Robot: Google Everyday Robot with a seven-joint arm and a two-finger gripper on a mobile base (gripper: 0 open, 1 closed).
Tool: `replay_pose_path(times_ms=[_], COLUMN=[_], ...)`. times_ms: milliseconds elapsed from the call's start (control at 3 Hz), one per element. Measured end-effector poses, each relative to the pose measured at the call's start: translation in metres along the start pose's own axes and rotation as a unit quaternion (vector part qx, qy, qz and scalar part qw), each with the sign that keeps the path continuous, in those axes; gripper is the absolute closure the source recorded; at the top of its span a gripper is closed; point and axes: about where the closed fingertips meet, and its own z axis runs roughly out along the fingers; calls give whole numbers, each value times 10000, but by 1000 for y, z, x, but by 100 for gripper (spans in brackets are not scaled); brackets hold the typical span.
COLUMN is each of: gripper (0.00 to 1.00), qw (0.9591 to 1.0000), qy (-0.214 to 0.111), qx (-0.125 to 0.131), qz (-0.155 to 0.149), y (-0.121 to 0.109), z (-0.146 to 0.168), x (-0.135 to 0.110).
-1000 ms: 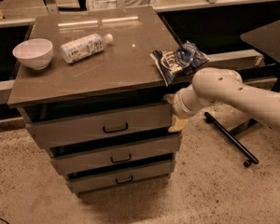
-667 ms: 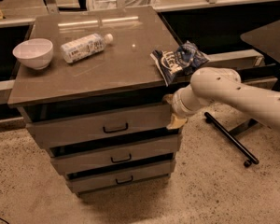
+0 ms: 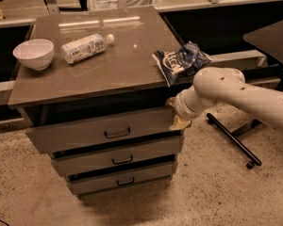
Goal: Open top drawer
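The arm is a thick, smooth, cream-white tube with a few small dark holes dotted along its shell and a ringed collar at the wrist. Its tan-coloured gripper sits just below the front right corner of the worktop.

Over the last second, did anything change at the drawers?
Yes, slightly. The claw stays at the right end of the top drawer, just under the edge of the tabletop, and the drawer front has shifted slightly outward. The white bowl, plastic bottle and snack bag lie where they were.
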Motion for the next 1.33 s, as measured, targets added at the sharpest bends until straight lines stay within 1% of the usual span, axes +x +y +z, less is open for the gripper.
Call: replay_pose_path(times_ms=[333, 667, 1000, 1333], gripper=[31, 29, 32, 32], qw=[9999, 9991, 9971, 9966], qy=[-6, -27, -60, -138], qx=[-153, -405, -689, -731], qz=[1, 89, 320, 365], y=[13, 44, 81, 91], z=[-10, -33, -62, -78], x=[-4, -11, -21, -29])
